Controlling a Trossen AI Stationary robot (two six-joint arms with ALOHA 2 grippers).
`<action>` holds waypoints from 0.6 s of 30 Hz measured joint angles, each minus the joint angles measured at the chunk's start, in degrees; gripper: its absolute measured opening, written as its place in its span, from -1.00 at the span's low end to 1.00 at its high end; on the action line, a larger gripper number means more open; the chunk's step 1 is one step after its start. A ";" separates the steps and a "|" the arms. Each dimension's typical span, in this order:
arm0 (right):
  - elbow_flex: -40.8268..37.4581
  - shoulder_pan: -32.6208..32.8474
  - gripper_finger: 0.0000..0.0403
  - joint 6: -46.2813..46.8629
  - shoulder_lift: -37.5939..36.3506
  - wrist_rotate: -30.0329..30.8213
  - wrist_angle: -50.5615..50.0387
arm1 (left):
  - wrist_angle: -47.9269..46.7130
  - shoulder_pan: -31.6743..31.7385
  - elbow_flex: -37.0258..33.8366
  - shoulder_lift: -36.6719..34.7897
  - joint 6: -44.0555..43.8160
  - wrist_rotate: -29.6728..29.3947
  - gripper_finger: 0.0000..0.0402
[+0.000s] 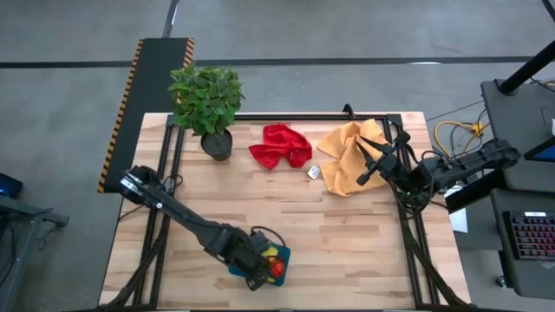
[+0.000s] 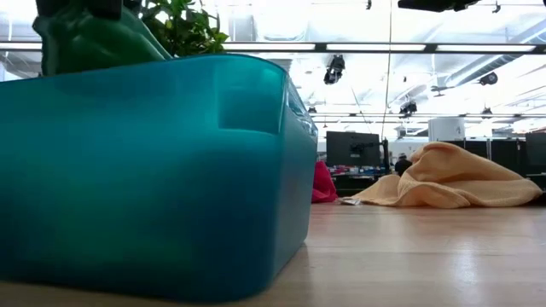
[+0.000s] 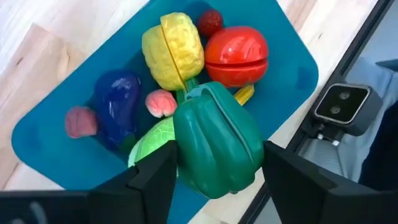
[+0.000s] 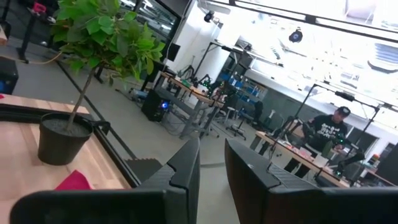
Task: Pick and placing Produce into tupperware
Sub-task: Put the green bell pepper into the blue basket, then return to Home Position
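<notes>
over tupperware (image 3: 292,68), left tool (image 3: 214,171) releasing dark green pepper (image 3: 214,146).

Worktop (image 1: 347,243): pale wood planks, smooth, low sheen. Tupperware (image 2: 153,170): translucent teal plastic, smooth and semi-glossy. Dark green pepper (image 3: 214,140) and red tomato (image 3: 236,55): moulded plastic, glossy. Red cloth (image 1: 279,145) and yellow cloth (image 2: 452,179): soft, matt, creased fabric.
</notes>
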 joint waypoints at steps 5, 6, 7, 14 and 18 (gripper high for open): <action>0.00 0.00 -0.66 -0.03 0.01 0.00 0.02 | 0.50 0.26 0.00 0.33 3.53 -0.48 0.20; 0.00 0.00 -0.66 -0.04 -0.01 0.00 0.02 | 0.87 0.34 0.00 0.33 4.49 -1.05 0.24; 0.00 -0.02 -0.66 -0.04 0.01 0.00 0.00 | 1.43 0.37 0.00 0.33 5.66 -1.53 0.29; 0.00 0.00 -0.66 -0.05 0.01 0.00 -0.02 | 8.12 1.38 0.02 0.07 18.17 -3.81 0.48; -0.02 0.00 -0.66 -0.08 -0.03 0.02 -0.02 | 12.92 2.33 0.02 -0.32 31.19 -10.95 0.41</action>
